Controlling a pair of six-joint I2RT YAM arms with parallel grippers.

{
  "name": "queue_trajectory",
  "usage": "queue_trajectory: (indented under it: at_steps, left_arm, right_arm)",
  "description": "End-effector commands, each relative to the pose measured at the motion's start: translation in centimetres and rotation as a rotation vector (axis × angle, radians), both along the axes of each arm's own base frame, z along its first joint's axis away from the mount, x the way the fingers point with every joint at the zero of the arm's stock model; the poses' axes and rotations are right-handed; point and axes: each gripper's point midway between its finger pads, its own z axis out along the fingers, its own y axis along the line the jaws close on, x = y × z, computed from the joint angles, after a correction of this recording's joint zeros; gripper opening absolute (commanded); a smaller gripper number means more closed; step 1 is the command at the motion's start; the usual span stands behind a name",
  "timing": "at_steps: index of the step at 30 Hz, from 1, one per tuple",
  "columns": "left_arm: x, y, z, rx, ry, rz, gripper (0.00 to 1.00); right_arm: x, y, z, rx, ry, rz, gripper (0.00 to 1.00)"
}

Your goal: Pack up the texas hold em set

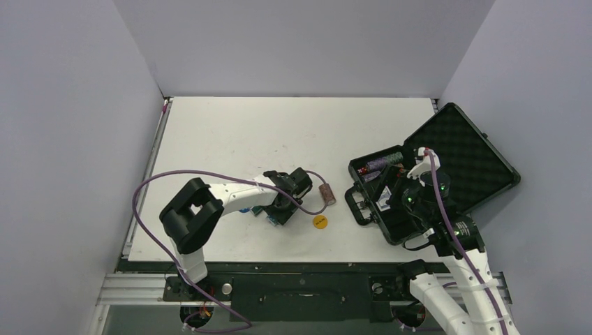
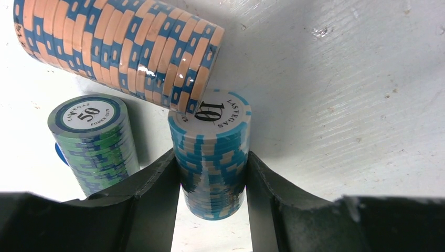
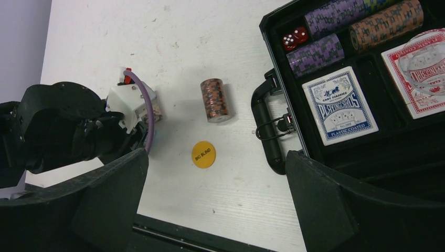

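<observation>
The black case (image 1: 457,150) lies open at the right with its foam lid up. In the right wrist view it (image 3: 278,47) holds purple chip rows (image 3: 317,52), an orange-brown row (image 3: 385,23), red dice (image 3: 294,38), a blue card deck (image 3: 340,105) and a red deck (image 3: 414,73). My left gripper (image 2: 211,156) is shut on an upright light-blue stack of "10" chips (image 2: 212,173) standing on the table. A green "50" stack (image 2: 94,142) stands to its left, and an orange-and-blue stack (image 2: 115,47) lies on its side behind. My right gripper (image 3: 220,210) is open and empty near the case handle (image 3: 265,131).
A yellow "BIG BLIND" disc (image 3: 203,154) and a brown chip stack on its side (image 3: 215,100) lie on the white table between the arms. A bit of a blue disc (image 2: 60,155) shows behind the green stack. Grey walls close in the table (image 1: 230,132).
</observation>
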Motion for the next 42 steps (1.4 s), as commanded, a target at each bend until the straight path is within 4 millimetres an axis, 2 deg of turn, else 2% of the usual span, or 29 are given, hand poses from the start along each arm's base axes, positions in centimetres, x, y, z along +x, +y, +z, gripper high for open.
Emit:
queue_trajectory:
  at_steps: [1,10,15,23,30,33,37,42]
  left_arm:
    - [-0.5,-0.6,0.7,-0.065,0.003,0.020,0.00]
    - [-1.9,-1.2,4.1,-0.181,-0.020,0.049,0.00]
    - [-2.5,-2.1,6.6,-0.279,-0.021,0.055,0.00]
    - [-3.7,-4.8,10.8,-0.473,0.021,0.068,0.00]
    - [-3.7,-7.4,15.2,-0.643,0.024,0.074,0.00]
    - [-3.9,-8.5,17.1,-0.717,0.040,0.077,0.00]
    - [-4.3,-10.2,19.6,-0.823,0.070,0.070,0.00]
    - [-4.9,-12.6,23.3,-0.986,0.117,0.030,0.00]
  right_arm:
    - [0.1,0.0,0.6,0.012,-0.027,-0.015,1.00]
    - [0.1,-0.2,1.1,0.039,-0.020,-0.054,1.00]
    - [0.0,-0.2,1.3,0.068,-0.020,-0.074,1.00]
    - [0.0,0.3,2.2,0.131,-0.031,-0.081,1.00]
    - [0.0,0.5,2.9,0.206,-0.039,-0.116,1.00]
    - [0.1,0.6,3.8,0.225,-0.059,-0.115,1.00]
    - [0.0,1.2,5.9,0.272,-0.120,-0.083,1.00]
    - [-1.0,3.8,8.2,0.379,-0.178,0.070,1.00]
